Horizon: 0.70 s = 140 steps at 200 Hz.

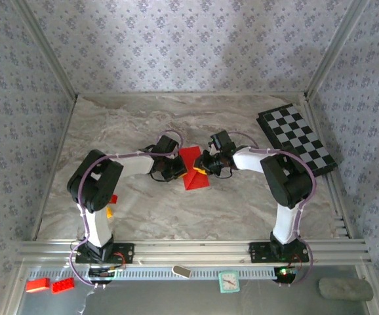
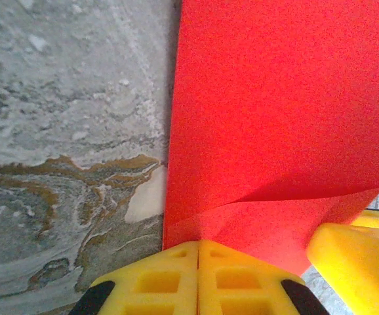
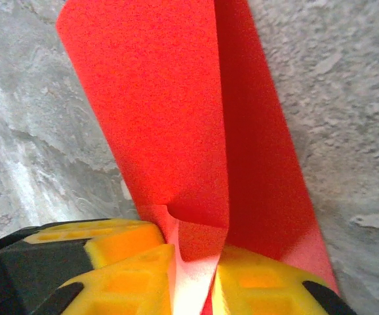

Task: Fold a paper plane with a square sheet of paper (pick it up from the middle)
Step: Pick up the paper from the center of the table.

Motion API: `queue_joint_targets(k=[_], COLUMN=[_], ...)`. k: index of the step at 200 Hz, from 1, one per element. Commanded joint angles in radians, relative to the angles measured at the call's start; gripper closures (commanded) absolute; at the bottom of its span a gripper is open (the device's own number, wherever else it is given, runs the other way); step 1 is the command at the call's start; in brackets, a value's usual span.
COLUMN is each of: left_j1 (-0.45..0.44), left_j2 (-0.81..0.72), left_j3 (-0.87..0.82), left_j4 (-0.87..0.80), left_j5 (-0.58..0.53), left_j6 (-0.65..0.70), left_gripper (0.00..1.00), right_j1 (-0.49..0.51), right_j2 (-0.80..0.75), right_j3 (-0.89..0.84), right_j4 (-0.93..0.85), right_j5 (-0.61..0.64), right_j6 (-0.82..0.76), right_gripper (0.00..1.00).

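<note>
We find the left gripper [image 2: 198, 245] with its fingers pressed together, pinching one edge of the sheet of paper [image 1: 191, 159]. The sheet sits at the middle of the worktop [image 1: 143, 216], partly folded, with a flap raised. The right gripper [image 3: 193, 266] meets it from the opposite side. Its fingers stand narrowly apart with a fold between them, and we cannot tell whether they grip it. Bare marble runs to the near and left edges. A checkered board [image 1: 299, 138] lies at the far right corner, well apart.
</note>
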Motion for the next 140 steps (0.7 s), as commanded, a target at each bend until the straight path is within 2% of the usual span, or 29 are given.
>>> queue_joint_targets(k=[1, 49, 74, 112, 140], left_j1=[0.004, 0.011, 0.034, 0.091, 0.123], left_j2=[0.006, -0.020, -0.091, -0.268, -0.409], left_j3=[-0.029, -0.019, -0.038, -0.102, -0.191], left_j4=[-0.058, -0.056, -0.035, -0.005, 0.110], left_j5=[-0.020, 0.001, 0.009, 0.010, 0.032], left_j6=[-0.016, -0.011, -0.014, -0.007, -0.041], left_gripper=[0.92, 0.92, 0.83, 0.57, 0.23], right_j1=[-0.003, -0.003, -0.004, -0.021, -0.049], right_j2=[0.001, -0.001, -0.028, -0.109, -0.174], right_j3=[-0.016, -0.021, -0.007, 0.007, 0.014], right_j4=[0.030, 0.036, 0.020, 0.040, 0.094], right_j5=[-0.032, -0.028, -0.010, -0.029, -0.109], right_j6=[0.021, 0.000, -0.055, -0.129, -0.128], right_gripper=[0.81, 0.91, 0.97, 0.99, 0.99])
